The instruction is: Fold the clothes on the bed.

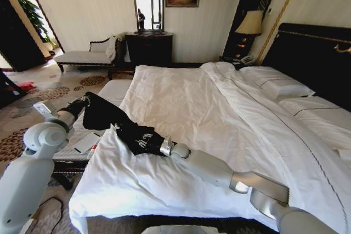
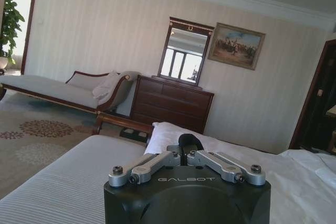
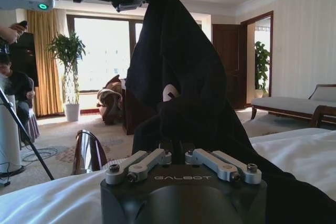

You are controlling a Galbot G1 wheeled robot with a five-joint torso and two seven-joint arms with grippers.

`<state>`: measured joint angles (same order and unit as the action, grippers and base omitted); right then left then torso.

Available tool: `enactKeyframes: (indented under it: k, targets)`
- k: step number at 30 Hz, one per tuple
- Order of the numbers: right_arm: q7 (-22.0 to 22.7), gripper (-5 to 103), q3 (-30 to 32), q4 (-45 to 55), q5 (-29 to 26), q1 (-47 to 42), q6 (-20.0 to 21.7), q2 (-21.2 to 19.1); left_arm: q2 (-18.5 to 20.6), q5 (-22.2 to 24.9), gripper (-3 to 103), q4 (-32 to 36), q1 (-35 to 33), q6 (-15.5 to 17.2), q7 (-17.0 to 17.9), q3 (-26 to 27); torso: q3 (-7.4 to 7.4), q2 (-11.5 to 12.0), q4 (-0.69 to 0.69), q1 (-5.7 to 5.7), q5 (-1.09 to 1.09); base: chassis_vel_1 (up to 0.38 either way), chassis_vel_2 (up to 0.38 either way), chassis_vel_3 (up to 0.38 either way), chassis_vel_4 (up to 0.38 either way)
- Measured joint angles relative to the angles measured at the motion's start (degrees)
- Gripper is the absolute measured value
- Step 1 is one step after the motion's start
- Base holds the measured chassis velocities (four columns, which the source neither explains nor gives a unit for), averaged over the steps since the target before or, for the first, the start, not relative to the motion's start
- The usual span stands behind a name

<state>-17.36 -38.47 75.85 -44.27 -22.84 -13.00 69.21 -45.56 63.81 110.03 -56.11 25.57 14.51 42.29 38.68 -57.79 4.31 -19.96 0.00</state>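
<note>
Fingers of the left gripper clamped on the black T-shirt [image 1: 112, 120], those of the right closing on it, the cloth slack between them.

The word "GALBOT" is printed in pale letters on the black body of the left gripper [image 2: 186, 148] and of the right gripper [image 3: 177, 150].

Matt black cotton-like cloth forms the T-shirt [image 1: 118, 121], smooth white fabric with soft creases covers the bed [image 1: 219, 119], glossy dark wood makes the headboard [image 1: 312, 58], and the arms' shells [image 1: 214, 169] look like satin grey plastic.
</note>
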Motion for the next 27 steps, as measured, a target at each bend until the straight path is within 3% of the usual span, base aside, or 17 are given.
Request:
enactKeyframes:
  k: [2, 8, 16, 22, 27]
  targets:
    - [-1.3, 2, 0.5, 0.6, -1.1, 0.0, -0.4, -0.6, 0.1, 0.0, 0, -0.1, 0.1, 0.0, 0.0, 0.0, 0.0, 0.0, 0.0, 0.0, 0.0, 0.0, 0.0, 0.0, 0.0]
    - [-3.3, 0, 1.7, 2.2, -2.6, -0.3, -0.9, -2.7, 0.5, 0.1, 0, -0.2, 0.0, 0.0, 0.0, 0.3, 0.0, 0.0, 0.0, 0.0, 0.0, 0.0, 0.0, 0.0, 0.0]
    - [-3.2, 0, 6.0, 7.0, -3.1, -0.1, -1.0, -9.1, 1.6, 1.4, 0, 0.2, 0.3, -0.1, 0.0, 1.5, 0.0, 0.0, 0.0, 0.0, 0.01, 0.0, 0.0, 0.0, 0.0]
    - [-2.5, 0, 14.5, 10.6, -3.2, 0.9, -0.9, -14.1, 3.1, 4.0, 0, 1.8, 0.8, -0.4, 0.1, 3.6, 0.0, 0.0, 0.0, 0.0, 0.01, 0.0, 0.0, 0.0, 0.0]
    - [0.7, 0, 21.8, 16.4, -5.6, -0.3, -0.4, -17.5, 4.0, 4.9, 0, 5.1, -0.8, -1.1, -0.2, 5.7, 0.0, 0.0, 0.0, 0.0, 0.02, 0.0, 0.0, 0.0, 0.0]
